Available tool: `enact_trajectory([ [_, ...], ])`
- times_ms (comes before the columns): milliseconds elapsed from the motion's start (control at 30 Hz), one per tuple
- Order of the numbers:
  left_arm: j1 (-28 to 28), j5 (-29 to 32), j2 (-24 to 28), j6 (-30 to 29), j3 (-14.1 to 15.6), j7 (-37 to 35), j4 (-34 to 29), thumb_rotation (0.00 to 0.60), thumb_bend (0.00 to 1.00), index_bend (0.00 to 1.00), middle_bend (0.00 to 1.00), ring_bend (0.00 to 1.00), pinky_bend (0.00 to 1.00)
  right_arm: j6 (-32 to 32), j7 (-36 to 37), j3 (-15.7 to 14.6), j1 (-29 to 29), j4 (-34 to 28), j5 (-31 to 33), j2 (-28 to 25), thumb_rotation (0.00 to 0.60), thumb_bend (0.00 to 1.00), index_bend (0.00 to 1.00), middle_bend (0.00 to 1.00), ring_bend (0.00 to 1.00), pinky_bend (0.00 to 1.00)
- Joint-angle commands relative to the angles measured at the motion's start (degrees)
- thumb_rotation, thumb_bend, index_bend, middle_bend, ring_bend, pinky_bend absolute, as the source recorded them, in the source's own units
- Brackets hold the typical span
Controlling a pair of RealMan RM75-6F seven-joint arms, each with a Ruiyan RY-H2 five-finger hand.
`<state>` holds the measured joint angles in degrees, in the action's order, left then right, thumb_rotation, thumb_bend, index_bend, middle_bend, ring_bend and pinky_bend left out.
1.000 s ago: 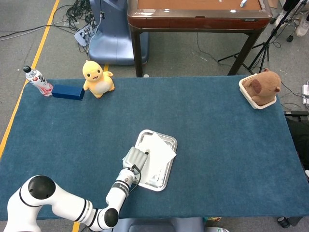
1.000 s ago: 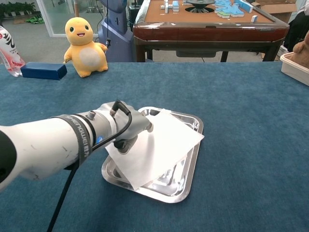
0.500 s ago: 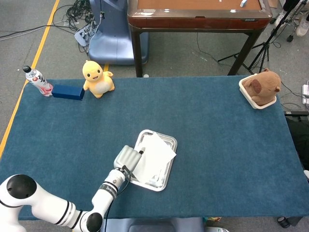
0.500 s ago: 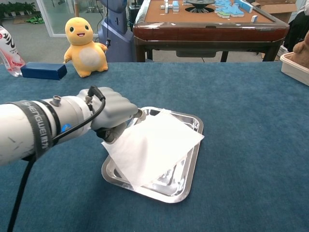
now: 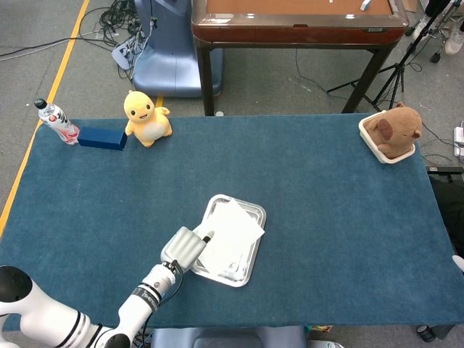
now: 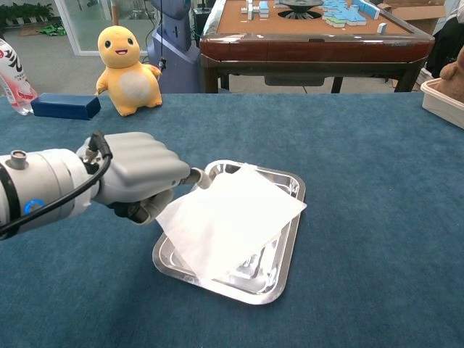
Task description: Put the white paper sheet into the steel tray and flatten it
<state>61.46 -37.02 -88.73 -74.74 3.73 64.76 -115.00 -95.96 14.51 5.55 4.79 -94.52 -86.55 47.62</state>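
Left hand [image 6: 134,176] sits at the left edge of the steel tray [image 6: 279,279], fingers curled in, a fingertip [image 6: 196,177] at the near-left corner of the white paper sheet [image 6: 232,217]. Whether it actually pinches the sheet, can't tell from either view. Sheet lies across the tray, rotated diamond-wise, not flat: left corner lifted toward the hand, right corner overhanging the tray's right rim. Tray sits near the front middle of the blue surface [image 5: 326,217]. Right hand isn't visible in either view. Far left on the surface: yellow plush [image 5: 146,117], blue box [image 5: 102,137], bottle [image 5: 58,120]. Far right: brown plush [image 5: 395,127] in a white bin.
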Motion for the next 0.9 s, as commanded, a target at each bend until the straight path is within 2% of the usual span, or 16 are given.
enact_trajectory([
  [33, -0.17, -0.31, -0.2, 0.21, 0.21, 0.56, -0.05, 0.6, 0.93, 0.14, 1.0, 0.82, 0.86, -0.02, -0.01, 0.0, 0.01, -0.02, 0.0, -0.02, 0.6, 0.0, 0.2, 0.3, 0.16, 0.33],
  [900, -0.87, 1.31, -3.55, 2.84, 1.52, 4.39, 3.63, 0.6, 0.93, 0.14, 1.0, 0.82, 0.86, -0.08, 0.6, 0.11, 0.06, 0.31, 0.38, -0.08, 0.6, 0.0, 0.2, 0.3, 0.16, 0.33],
])
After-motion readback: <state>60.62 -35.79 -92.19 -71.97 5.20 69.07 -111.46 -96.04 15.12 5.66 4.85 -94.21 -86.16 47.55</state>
